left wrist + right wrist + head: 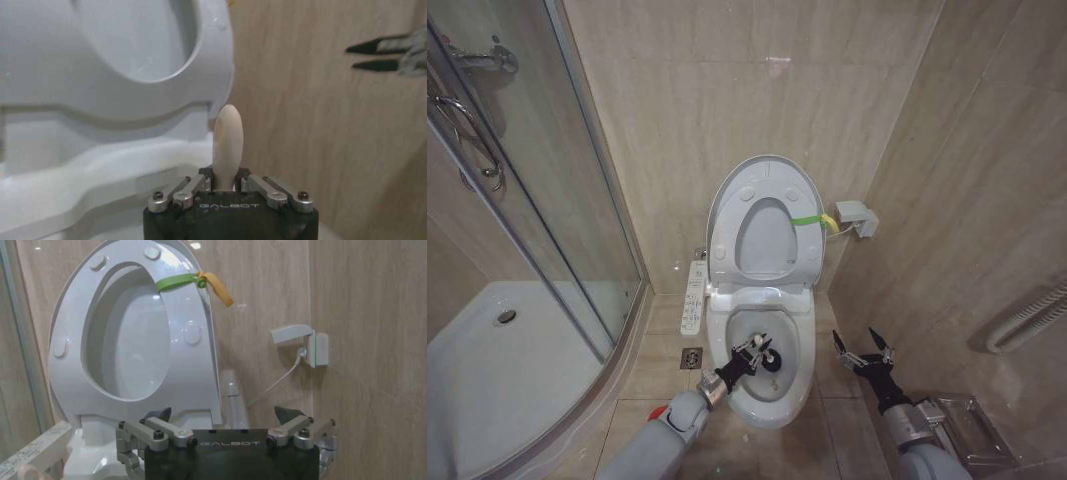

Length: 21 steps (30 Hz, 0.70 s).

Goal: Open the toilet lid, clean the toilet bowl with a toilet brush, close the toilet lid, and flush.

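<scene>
The toilet lid (pixel 764 215) is standing upright against the far wall, with its green-yellow strap (pixel 812 219) on the right edge. The left gripper (pixel 755 353) is reaching over the open toilet bowl (pixel 772 400), its fingers clamped on the white handle of the toilet brush (pixel 227 142); the dark brush head is sitting down inside the bowl. The right gripper (pixel 863 349) is hovering just right of the bowl, above the floor tiles (pixel 657 355), with its fingers spread apart and gripping nothing. The button panel (pixel 693 297) is lying along the bowl's left side.
</scene>
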Motion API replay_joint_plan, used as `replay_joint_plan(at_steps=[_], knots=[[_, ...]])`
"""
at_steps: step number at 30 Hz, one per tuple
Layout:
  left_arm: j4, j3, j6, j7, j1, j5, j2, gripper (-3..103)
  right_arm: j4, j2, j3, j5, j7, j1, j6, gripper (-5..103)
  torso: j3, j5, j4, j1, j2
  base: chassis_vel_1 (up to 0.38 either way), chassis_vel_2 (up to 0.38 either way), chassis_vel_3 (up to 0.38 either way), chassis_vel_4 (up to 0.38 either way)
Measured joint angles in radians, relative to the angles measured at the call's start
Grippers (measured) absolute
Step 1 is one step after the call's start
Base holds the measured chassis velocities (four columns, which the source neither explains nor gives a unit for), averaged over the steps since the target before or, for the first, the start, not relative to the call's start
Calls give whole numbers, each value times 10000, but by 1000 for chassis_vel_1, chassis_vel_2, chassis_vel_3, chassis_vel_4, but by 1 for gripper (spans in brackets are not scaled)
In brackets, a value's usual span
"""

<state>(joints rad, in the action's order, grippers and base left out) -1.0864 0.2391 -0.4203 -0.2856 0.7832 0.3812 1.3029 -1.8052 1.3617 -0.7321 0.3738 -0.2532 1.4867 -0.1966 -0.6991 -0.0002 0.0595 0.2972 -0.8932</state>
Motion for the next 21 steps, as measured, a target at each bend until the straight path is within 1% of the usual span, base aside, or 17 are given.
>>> replay_joint_plan(at_steps=[5,8,13,21], knots=[[565,-200,-100,-8,-326,-93,25,19,0,0,0,0,0,0,0,100,-1,0,1,0,0,0,0,0,0],[599,-260,-108,-5,-445,-93,24,19,0,0,0,0,0,0,0,100,-2,1,1,1,0,0,0,0,0],[56,-130,-94,41,-429,-60,-133,19,0,0,0,0,0,0,0,100,-1,1,2,0,0,0,0,0,0],[-1090,362,21,22,217,79,-623,19,1,0,0,0,0,0,0,100,0,2,-1,0,0,0,0,0,0]])
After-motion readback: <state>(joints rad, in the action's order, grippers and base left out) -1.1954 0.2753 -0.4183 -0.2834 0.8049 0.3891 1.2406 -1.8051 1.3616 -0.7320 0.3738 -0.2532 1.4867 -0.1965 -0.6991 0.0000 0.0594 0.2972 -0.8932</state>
